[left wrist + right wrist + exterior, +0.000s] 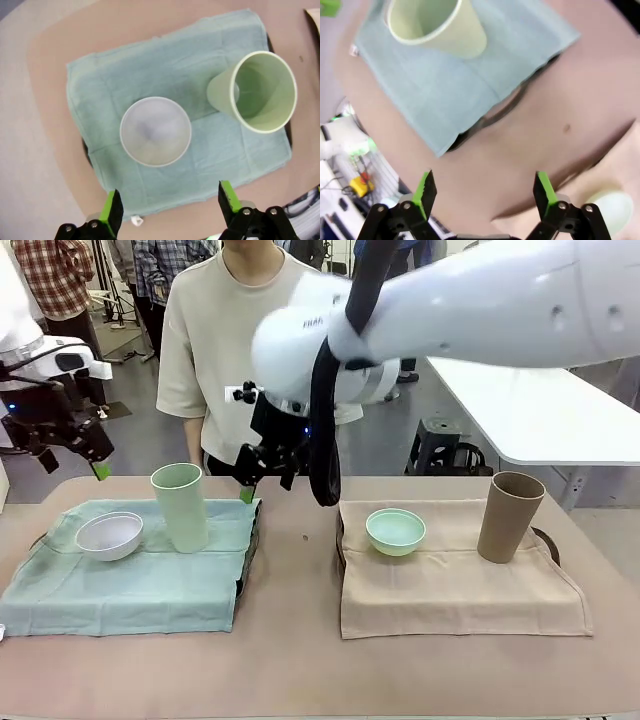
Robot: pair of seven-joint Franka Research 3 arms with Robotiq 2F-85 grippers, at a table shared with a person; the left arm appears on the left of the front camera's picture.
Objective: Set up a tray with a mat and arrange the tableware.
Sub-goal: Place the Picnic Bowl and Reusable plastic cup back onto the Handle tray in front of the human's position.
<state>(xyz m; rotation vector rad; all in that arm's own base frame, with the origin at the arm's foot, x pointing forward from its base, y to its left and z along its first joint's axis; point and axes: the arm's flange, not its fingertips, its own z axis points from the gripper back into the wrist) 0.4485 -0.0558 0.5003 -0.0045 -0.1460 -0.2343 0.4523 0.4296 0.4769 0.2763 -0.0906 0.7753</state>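
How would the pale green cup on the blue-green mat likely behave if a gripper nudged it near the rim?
The pale green cup is tall and stands on its narrower base, so it probably tips rather than slides. The soft mat beneath likely adds drag. It looks empty, so probably light.

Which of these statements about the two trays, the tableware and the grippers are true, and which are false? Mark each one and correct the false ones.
1. The white bowl sits on the blue-green mat. True.
2. The brown cup lies on its side. False: it stands upright on the beige mat.
3. The mint green bowl shares a mat with the brown cup. True.
4. The left gripper grips the pale green cup. False: it is open, above the mat, holding nothing.
5. The right gripper is open. True.
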